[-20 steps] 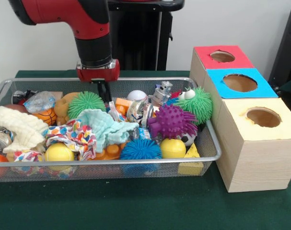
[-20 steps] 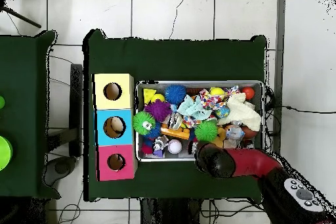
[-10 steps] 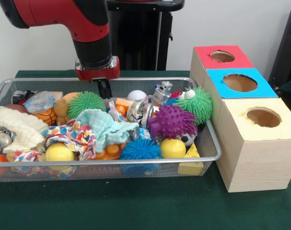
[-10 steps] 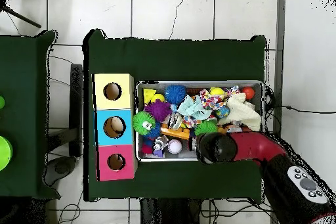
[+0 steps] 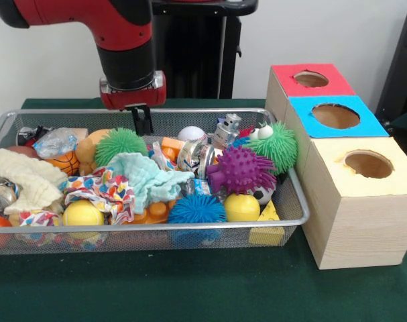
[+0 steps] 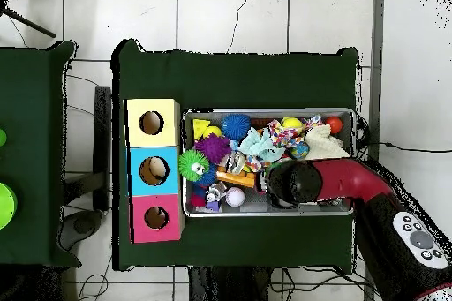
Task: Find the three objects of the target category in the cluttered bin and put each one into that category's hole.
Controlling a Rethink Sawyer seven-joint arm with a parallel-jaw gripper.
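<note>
The black gripper [image 5: 143, 121] hangs above the green spiky rubber ball [image 5: 120, 144] in the wire mesh bin [image 5: 190, 231]; finger state cannot be determined.

Even, bright indoor light; soft shadow under the wire bin [image 5: 294, 201] towards six o'clock, mild glare on the floor tiles [image 6: 229, 15].

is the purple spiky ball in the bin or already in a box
In the bin. The purple spiky rubber ball rests on the clutter inside the wire mesh bin, beside the wooden boxes.
</note>
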